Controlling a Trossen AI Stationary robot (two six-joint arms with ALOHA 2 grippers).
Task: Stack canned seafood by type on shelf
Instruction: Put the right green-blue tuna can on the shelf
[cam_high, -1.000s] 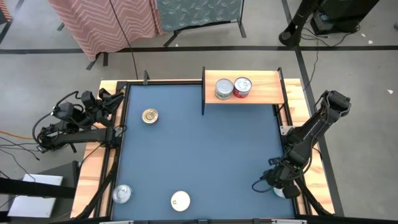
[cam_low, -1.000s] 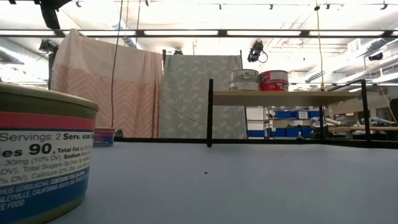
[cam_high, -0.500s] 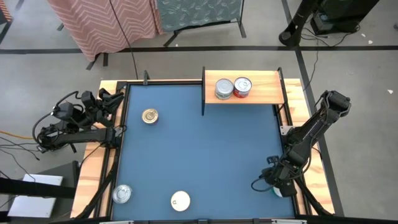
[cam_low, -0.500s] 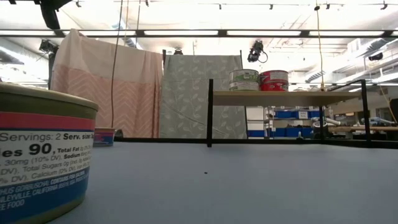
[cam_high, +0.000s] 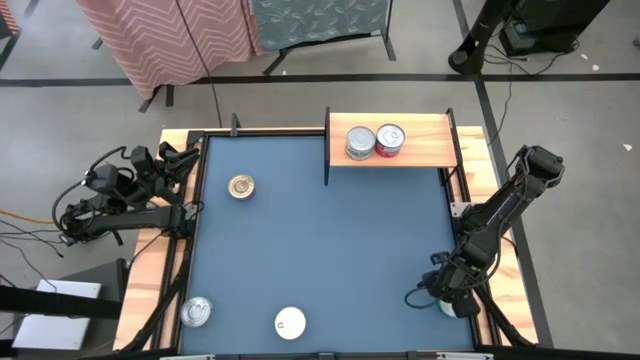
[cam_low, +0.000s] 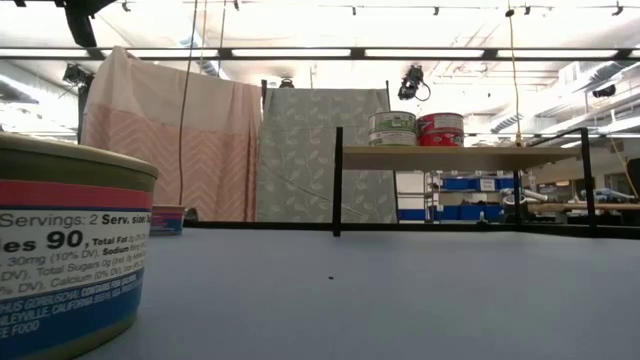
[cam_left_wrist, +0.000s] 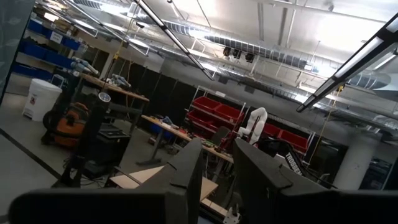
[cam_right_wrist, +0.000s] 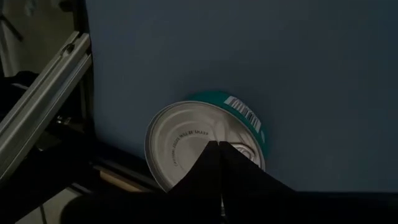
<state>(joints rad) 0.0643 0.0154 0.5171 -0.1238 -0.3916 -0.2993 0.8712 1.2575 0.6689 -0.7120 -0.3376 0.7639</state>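
The light-wood shelf (cam_high: 392, 140) at the table's far right carries a silver-lidded tin (cam_high: 360, 142) and a red tin (cam_high: 389, 140), side by side on their bases. A gold-lidded tin (cam_high: 240, 186), a silver one (cam_high: 196, 312) and a white one (cam_high: 290, 322) stand on the blue table. My right gripper (cam_high: 440, 295) is shut and points down over a teal tin (cam_right_wrist: 205, 146) at the near right corner. My left gripper (cam_left_wrist: 217, 180) stands open and empty, off the table's left edge, pointing up into the room. My right gripper comes slanting down from above with its shut fingertips (cam_right_wrist: 219, 152) over the teal tin's silver lid (cam_right_wrist: 183, 143), near the lid's middle. The fingers hide the spot, so I cannot tell whether they touch the lid. The tin sits on the table beside the side rail.
The table's right side rail (cam_right_wrist: 43, 93) runs close by the teal tin. In the low view a tin with a red and blue label (cam_low: 70, 250) stands large at the near left. The middle of the blue table (cam_high: 330, 250) holds nothing.
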